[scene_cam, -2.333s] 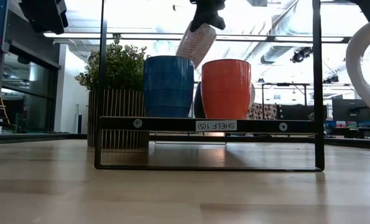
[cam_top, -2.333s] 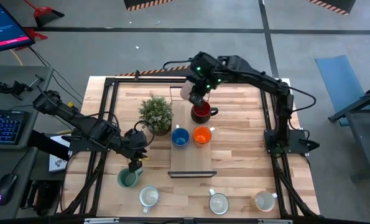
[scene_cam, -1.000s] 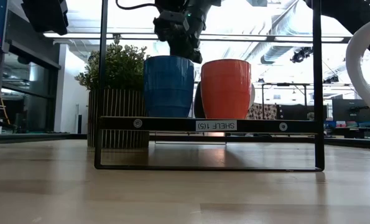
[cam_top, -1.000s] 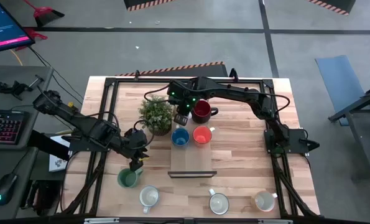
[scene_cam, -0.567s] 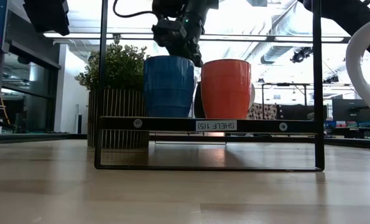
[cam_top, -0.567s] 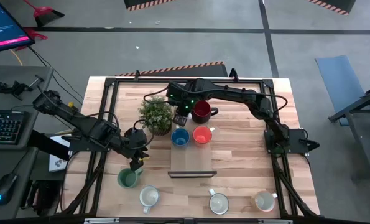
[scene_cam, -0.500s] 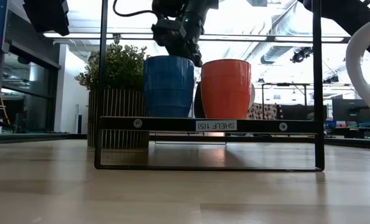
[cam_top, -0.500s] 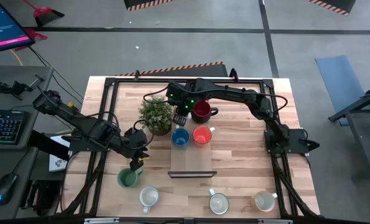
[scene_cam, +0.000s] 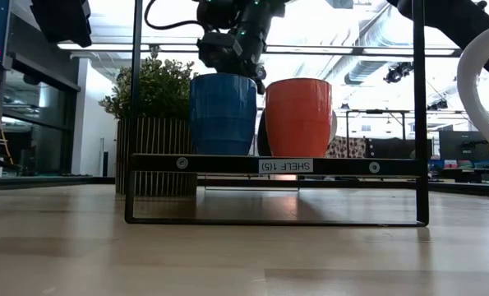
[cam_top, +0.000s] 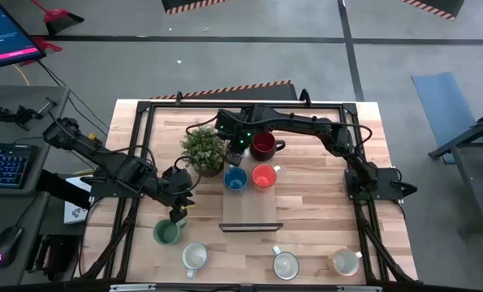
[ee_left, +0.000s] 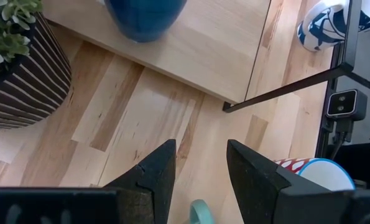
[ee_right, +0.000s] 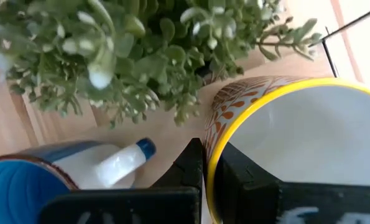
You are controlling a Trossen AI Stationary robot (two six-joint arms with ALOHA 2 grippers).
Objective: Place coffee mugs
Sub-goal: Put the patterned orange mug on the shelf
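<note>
My right gripper (ee_right: 212,163) is shut on a white mug with an orange pattern and a yellow rim (ee_right: 296,124). It hangs between the potted plant (cam_top: 203,149) and the dark red mug (cam_top: 263,145), just behind the blue mug (cam_top: 235,179). An orange mug (cam_top: 263,176) stands beside the blue one on the wooden shelf board (cam_top: 249,207). In the low view the right gripper (scene_cam: 230,45) shows above the blue mug (scene_cam: 222,115), which hides the held mug. My left gripper (ee_left: 200,168) is open, with nothing between its fingers, above the teal mug (cam_top: 166,233). My right gripper pinches the patterned mug's wall at the yellow rim (ee_right: 217,134), with one finger (ee_right: 191,163) outside and the other inside. The fingers come steeply from above. The mug stands upright, mouth up. The blue mug hides whether its base rests on anything.
Three white mugs (cam_top: 194,257) (cam_top: 285,264) (cam_top: 346,261) stand along the table's near edge. The black shelf frame (scene_cam: 277,165) stands around the board. Bare wood lies on the table's right half (cam_top: 314,211).
My right gripper, still shut on the patterned mug, has sunk well down beside the plant, behind the blue mug.
</note>
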